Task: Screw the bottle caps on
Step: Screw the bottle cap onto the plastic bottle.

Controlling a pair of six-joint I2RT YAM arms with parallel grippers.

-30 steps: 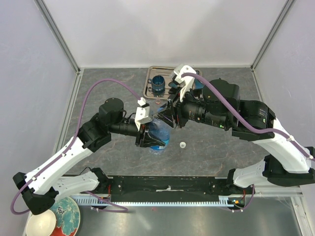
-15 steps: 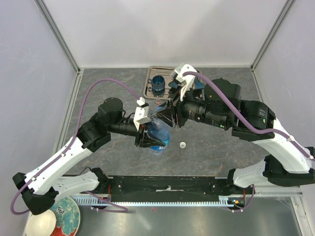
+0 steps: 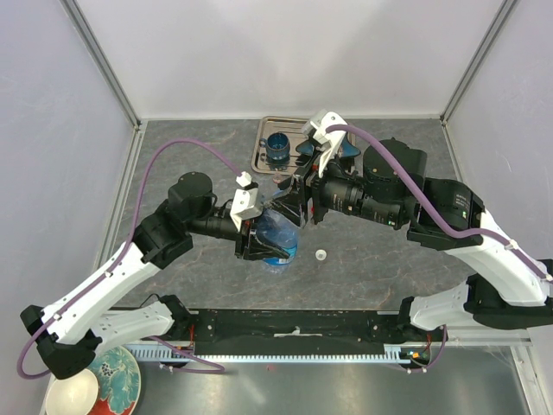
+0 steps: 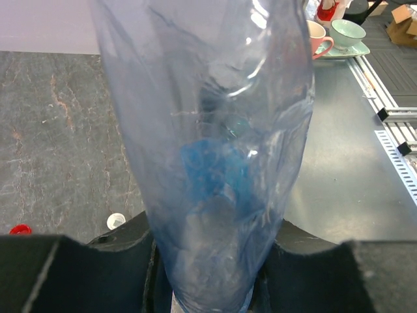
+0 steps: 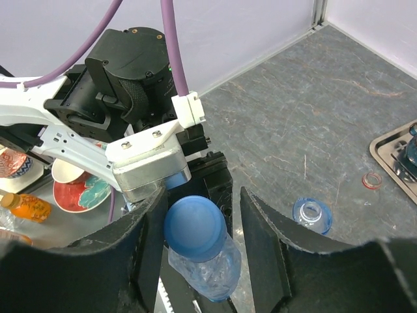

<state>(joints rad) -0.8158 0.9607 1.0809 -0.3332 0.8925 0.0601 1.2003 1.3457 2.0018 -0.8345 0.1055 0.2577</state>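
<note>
My left gripper (image 4: 210,264) is shut on the body of a clear blue-tinted bottle (image 4: 208,150), which it holds lifted over the table (image 3: 276,238). A blue cap (image 5: 195,227) sits on that bottle's neck. My right gripper (image 5: 201,207) stands open around the cap: the left finger (image 5: 140,241) is close beside it, the right finger (image 5: 260,235) is clearly apart. A second bottle (image 5: 312,214) with an open neck stands on the table behind. A white cap (image 3: 320,255) and a red cap (image 4: 19,229) lie loose on the table.
A metal tray (image 3: 263,151) at the back holds a dark blue cup (image 3: 278,149). A clear bottle with a red neck ring (image 5: 372,179) stands on the grey table near the tray. Plates and cups sit on the metal bench beyond the table's near edge (image 4: 339,32).
My right gripper's jaws have parted from the blue cap. The left arm keeps hold of the bottle, shifted only slightly.
</note>
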